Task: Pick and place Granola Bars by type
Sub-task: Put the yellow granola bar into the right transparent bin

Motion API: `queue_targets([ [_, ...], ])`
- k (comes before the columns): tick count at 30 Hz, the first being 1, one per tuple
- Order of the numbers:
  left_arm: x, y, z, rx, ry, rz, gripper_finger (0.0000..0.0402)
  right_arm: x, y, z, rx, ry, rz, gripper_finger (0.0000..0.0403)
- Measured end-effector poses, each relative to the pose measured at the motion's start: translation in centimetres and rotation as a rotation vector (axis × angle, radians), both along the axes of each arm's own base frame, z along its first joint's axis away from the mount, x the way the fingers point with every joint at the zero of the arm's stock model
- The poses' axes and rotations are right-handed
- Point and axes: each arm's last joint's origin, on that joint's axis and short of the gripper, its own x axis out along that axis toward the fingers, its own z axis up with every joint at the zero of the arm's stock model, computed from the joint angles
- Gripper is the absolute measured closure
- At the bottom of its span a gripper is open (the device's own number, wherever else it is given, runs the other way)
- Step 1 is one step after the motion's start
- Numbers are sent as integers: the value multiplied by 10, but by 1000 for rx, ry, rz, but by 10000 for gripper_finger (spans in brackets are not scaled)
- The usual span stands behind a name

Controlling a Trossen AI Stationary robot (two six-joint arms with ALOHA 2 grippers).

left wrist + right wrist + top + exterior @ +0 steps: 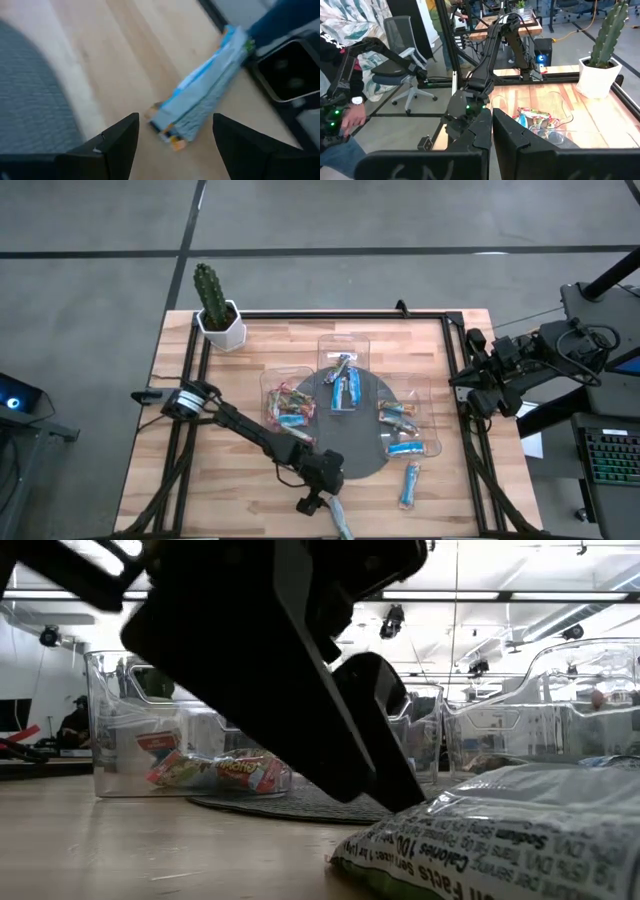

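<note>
High view shows us most granola bars (pixel 344 390) already in trays (pixel 425 395), two loose on the table (pixel 440 350), left end effector (pixel 322 502) open over one, right end effector (pixel 462 385) closed and waiting.

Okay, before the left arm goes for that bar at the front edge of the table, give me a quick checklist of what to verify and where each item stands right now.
1. Left claw open: ok, fingers stand apart.
2. Claw lined up with the granola bar: ok, in the left wrist view the bar lies ahead, between the fingers.
3. Bar free to lift: ok, it lies alone on bare table at the front edge.
4. Bar not yet gripped: ok, fingers are clear of it.
5. Right claw out of the way: ok, shut and parked at the table's right edge.
6. Which tray suits this bar: cannot tell, its wrapper is too blurred.
</note>
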Motion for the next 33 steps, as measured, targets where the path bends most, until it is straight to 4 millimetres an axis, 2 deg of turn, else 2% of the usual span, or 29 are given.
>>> queue_targets([
  [5,7,1,-1,-100,42,-21,166,0,0,0,0,0,0,394],
  [10,10,2,2,-108,34,-14,166,0,0,0,0,0,0,394],
  [22,9,18,-6,-70,113,64,166,0,0,-2,-4,21,0,394],
  [33,8,18,-6,-166,188,39,166,0,0,-2,-7,21,1,394],
])
